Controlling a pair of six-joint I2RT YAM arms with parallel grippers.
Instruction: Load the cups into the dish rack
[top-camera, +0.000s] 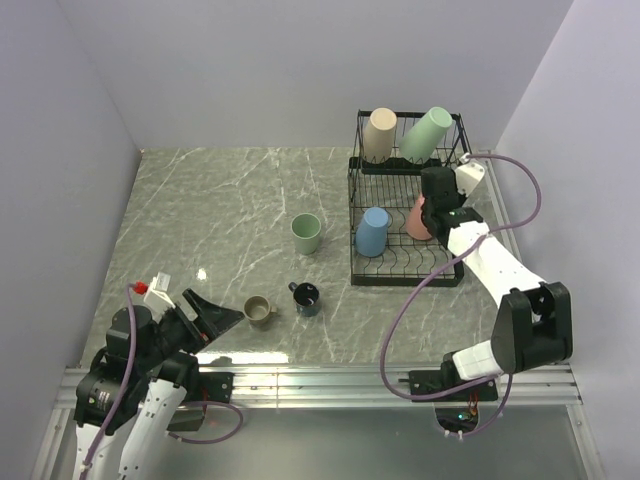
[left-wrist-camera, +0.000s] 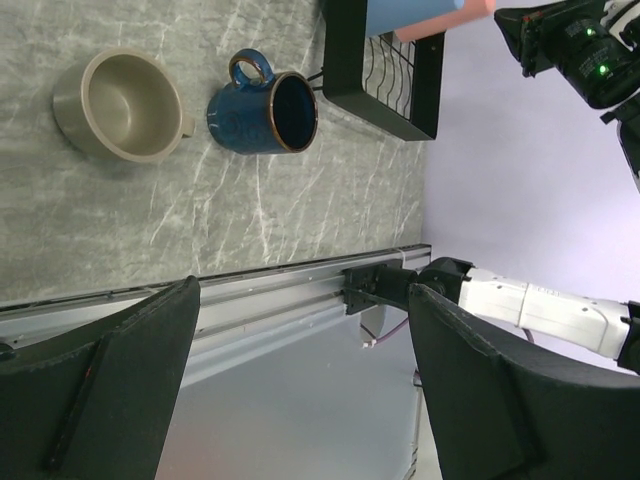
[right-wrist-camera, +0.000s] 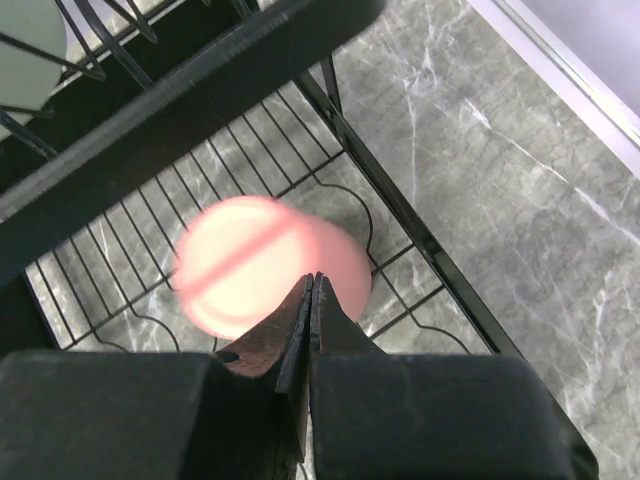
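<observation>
We see a black metal-wire dish rack (top-camera: 404, 283). Table (top-camera: 220, 220) looks smooth, marble-patterned, slightly glossy. Navy mug (left-wrist-camera: 262, 103) glazed and shiny, blue tumbler (top-camera: 372, 232) matt.

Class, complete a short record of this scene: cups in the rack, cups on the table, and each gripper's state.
rack, upper tier: beige cup, pale green cup
rack, lower tier: blue cup, pink cup
table: green tumbler, tan mug, navy mug
left gripper: open, empty, near tan mug
right gripper: shut, empty, over pink cup
</observation>
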